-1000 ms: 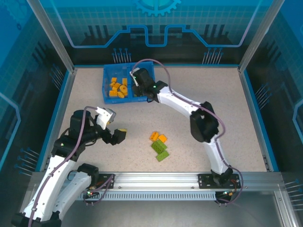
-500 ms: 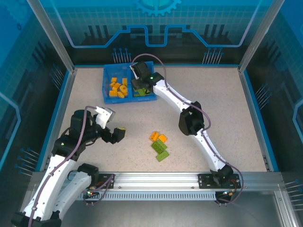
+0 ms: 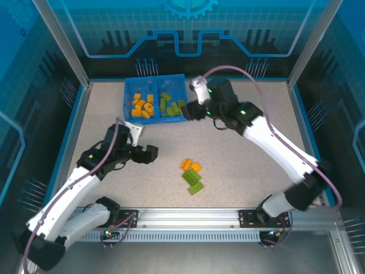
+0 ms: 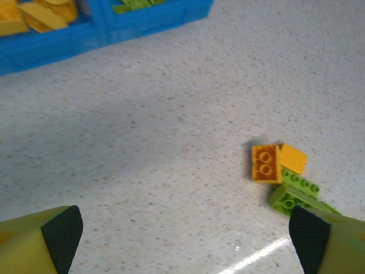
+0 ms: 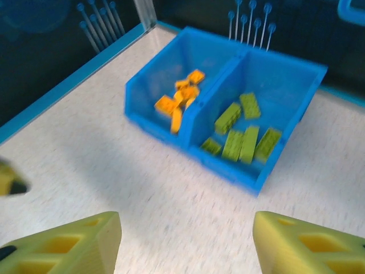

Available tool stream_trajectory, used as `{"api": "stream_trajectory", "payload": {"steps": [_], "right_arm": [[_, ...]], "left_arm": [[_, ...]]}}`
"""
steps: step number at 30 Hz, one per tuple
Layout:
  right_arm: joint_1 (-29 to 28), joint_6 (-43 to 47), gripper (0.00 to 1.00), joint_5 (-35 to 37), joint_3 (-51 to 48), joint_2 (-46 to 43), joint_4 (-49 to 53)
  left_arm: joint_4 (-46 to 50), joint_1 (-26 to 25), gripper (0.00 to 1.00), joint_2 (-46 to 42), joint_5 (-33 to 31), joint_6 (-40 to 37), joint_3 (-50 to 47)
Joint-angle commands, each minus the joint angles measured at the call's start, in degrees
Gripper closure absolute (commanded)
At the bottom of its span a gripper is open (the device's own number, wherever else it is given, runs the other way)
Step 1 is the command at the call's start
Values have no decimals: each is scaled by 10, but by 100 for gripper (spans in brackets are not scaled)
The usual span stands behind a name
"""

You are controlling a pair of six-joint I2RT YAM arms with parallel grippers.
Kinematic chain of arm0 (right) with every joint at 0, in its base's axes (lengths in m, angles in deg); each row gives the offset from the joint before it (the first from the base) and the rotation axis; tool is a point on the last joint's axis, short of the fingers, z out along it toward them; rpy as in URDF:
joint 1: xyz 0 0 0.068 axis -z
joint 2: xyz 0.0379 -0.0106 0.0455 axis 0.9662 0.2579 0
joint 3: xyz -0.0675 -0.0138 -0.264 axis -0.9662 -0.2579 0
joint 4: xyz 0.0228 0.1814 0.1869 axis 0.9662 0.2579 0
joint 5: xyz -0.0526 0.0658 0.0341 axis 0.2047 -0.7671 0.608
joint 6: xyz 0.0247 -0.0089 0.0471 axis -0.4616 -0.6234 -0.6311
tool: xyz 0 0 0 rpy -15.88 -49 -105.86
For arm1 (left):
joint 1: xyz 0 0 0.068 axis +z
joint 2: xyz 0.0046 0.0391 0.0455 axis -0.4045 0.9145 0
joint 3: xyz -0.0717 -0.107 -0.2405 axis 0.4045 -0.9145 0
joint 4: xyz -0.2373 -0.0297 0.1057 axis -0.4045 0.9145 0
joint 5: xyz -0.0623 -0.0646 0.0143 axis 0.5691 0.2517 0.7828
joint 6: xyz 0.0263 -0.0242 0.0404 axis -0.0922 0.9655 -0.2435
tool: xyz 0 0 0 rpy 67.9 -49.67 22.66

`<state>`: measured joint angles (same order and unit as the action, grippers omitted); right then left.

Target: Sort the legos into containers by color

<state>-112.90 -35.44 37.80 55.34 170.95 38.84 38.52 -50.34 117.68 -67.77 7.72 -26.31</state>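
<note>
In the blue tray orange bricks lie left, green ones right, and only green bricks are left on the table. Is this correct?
Not only green: orange bricks and green bricks are left on the table, as the left wrist view shows. The tray is as you say.

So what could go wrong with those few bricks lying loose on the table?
The orange bricks and green bricks lie touching, so the open left gripper might pinch both colours or scatter them. A brick dropped near the divider could land in the wrong compartment.
</note>
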Motion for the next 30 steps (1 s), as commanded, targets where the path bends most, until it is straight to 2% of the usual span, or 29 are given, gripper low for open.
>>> {"api": "stream_trajectory", "payload": {"steps": [1,5,8,11,16,21,24,30], "right_arm": [[10,-50,32,-42,-105,-70,19],[10,-95,21,-33,-189,-162,65],[11,-117,8,-35,-224,-206,91],[12,-139,1,-31,-244,-232,113],[14,-146,0,-29,-258,-251,130],[14,-149,0,-39,-264,-248,127],[14,-151,0,-43,-262,-237,126],[14,-158,0,-48,-266,-233,120]], "left_arm": [[-23,-73,7,75,-59,154,34],[-78,-159,15,221,-77,240,63],[-107,-179,20,321,-60,271,91],[-136,-181,22,399,-38,286,112],[-140,-182,30,470,-63,285,142],[-147,-186,37,519,-5,268,166],[-133,-193,43,538,6,267,172],[-109,-205,45,536,-19,275,146]]}}
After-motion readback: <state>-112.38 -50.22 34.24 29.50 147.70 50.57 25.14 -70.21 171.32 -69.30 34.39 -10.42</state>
